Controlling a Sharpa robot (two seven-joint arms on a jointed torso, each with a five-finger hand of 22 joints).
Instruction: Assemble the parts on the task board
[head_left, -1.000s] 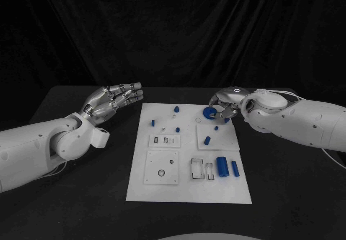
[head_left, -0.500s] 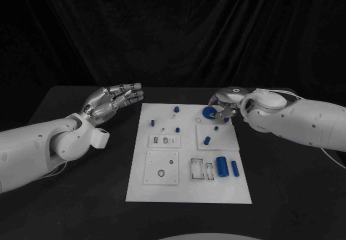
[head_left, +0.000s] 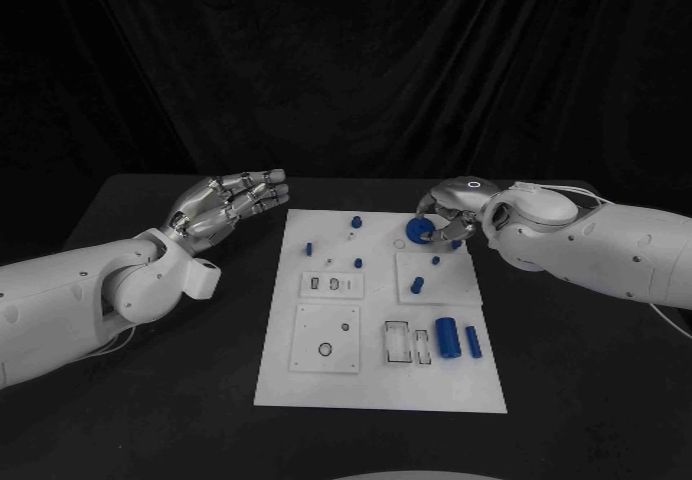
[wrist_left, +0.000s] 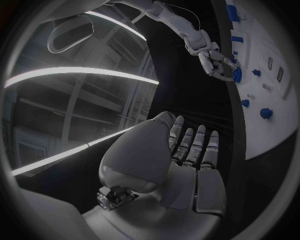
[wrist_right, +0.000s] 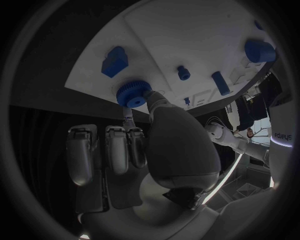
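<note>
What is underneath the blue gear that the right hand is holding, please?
The white board lies beneath the blue gear, near its far right corner. The right hand holds the gear there. The gear and fingers cover whatever peg or hole sits directly below.

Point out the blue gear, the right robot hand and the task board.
blue gear (wrist_right: 131, 93): right wrist view, toothed top face.
right robot hand (head_left: 450, 212): head view, middle of the hand.
task board (head_left: 378, 385): head view, bare near edge.

Matt white task board (head_left: 378, 385), glossy blue plastic gear (wrist_right: 130, 93).
</note>
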